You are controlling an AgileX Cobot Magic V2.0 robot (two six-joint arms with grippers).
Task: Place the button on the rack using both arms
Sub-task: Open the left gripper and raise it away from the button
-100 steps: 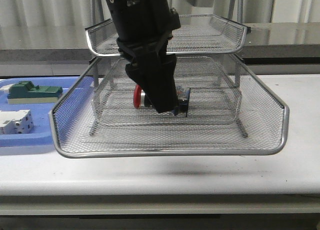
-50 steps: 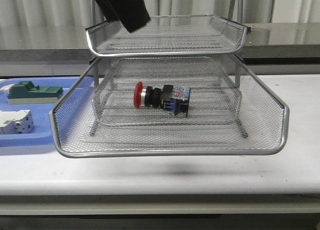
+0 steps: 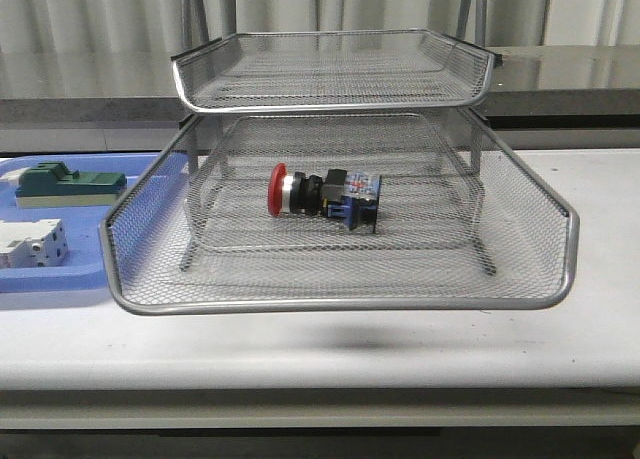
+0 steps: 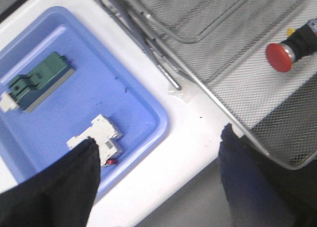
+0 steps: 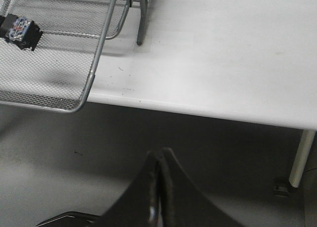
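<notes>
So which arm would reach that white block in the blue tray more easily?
The left: its open tool hangs over the flat blue plastic tray beside the white breaker block. The right tool is shut, off the table's near side.

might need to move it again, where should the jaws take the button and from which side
Grip the black body of the button, between red cap and blue rear. It lies on its side in the rack, cap pointing left in the front view, so come from above and in front, under the tier overhead, closing across its width.

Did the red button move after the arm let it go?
No. The button lies in the same spot on the rack's lower tray, red cap pointing left.
</notes>
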